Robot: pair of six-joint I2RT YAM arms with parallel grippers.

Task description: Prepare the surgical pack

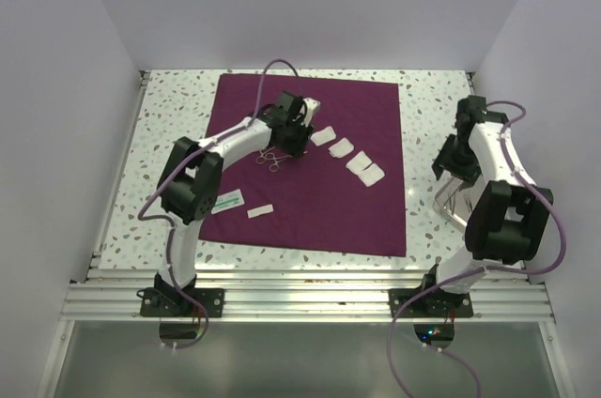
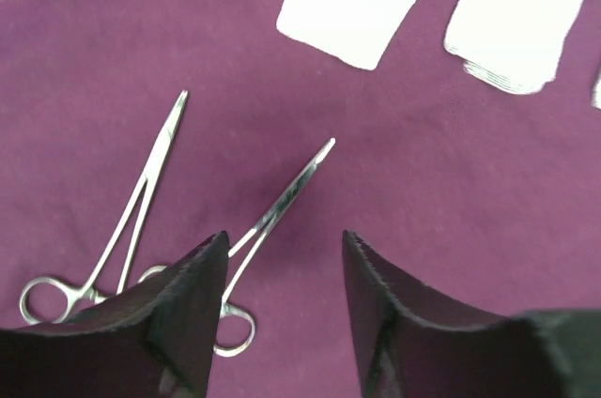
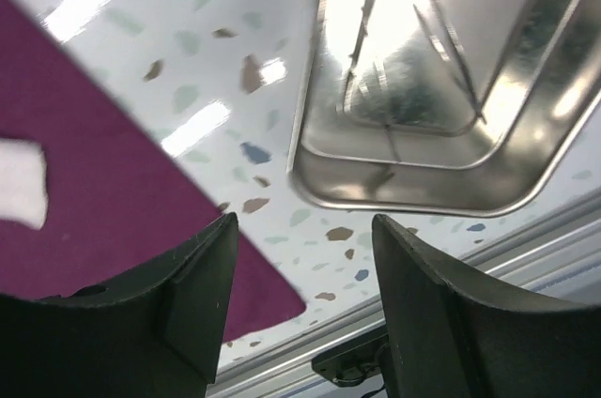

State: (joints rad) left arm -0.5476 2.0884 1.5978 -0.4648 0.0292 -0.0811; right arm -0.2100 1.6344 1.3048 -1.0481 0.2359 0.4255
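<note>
Surgical pack (image 1: pixel 310 215): a large maroon drape, spread flat on the speckled bench (image 1: pixel 169 126), left of centre and reaching close to the far edge. In the right wrist view one corner of it (image 3: pixel 103 201) lies near the bench's front rail.

Items on the drape: four white gauze squares (image 1: pixel 348 155) in a diagonal row at mid-cloth, only the two at the near right end touching. Two steel forceps (image 1: pixel 272 159) lie just left of the row. Nearer the front left corner are a small packet with green print (image 1: pixel 227 201) and a short white strip (image 1: pixel 260 212), close together but apart.

Left hand (image 2: pixel 282 248): over the drape, directly above the forceps. Jaws stand well apart with nothing between them. One pair of forceps (image 2: pixel 141 201) lies wholly to the left of the fingers. The second pair (image 2: pixel 286 191) points its tips up through the gap, its ring handles beside the left finger (image 2: pixel 188 313). Contact between finger and handles cannot be determined.

Right hand (image 3: pixel 305 229): off the drape, above bare bench at the right side. Jaws apart, nothing gripped. A shiny steel tray (image 3: pixel 423 177) sits just beyond it, clear of the cloth, with thin steel instruments (image 3: pixel 441 32) lying inside; their kind cannot be made out.
</note>
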